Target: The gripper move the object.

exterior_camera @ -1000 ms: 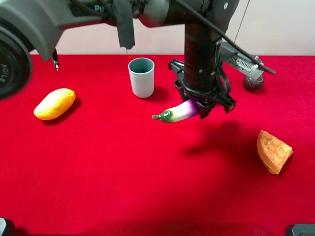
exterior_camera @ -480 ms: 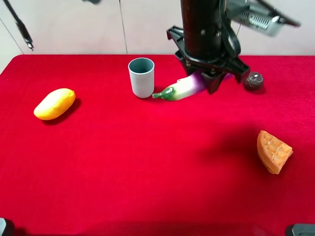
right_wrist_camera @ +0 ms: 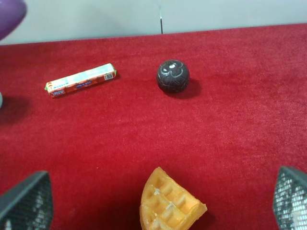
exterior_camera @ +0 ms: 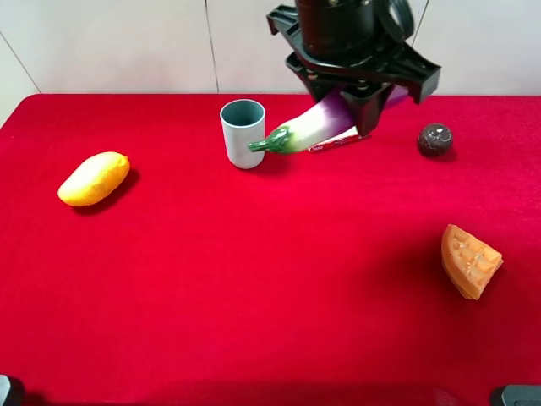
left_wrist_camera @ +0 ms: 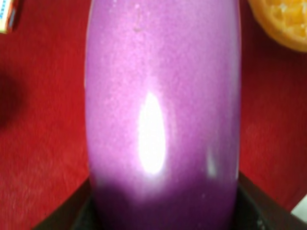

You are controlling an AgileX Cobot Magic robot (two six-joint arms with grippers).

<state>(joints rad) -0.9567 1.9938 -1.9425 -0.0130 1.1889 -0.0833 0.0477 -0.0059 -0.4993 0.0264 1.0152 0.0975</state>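
Note:
The object is a glossy purple toy eggplant (exterior_camera: 311,127) with a green stem, tilted stem-down and held above the red table (exterior_camera: 254,279), its stem end next to the grey cup (exterior_camera: 243,133). My left gripper (exterior_camera: 362,108), black, reaches across to the back right and is shut on the eggplant's purple end. The left wrist view is filled by the eggplant (left_wrist_camera: 160,110) between the dark jaws. A purple edge of the eggplant (right_wrist_camera: 8,13) shows in the right wrist view. My right gripper (right_wrist_camera: 158,201) is open and empty, with the waffle ahead of it.
A yellow mango (exterior_camera: 94,178) lies at the left. A waffle piece (exterior_camera: 470,260) lies at the right and also shows in the right wrist view (right_wrist_camera: 170,203). A dark ball (exterior_camera: 434,139) sits at the back right. A candy bar (exterior_camera: 338,142) lies under the eggplant.
My left gripper has risen with the eggplant in it. The eggplant now hangs higher, and the candy bar beneath it has come into view.

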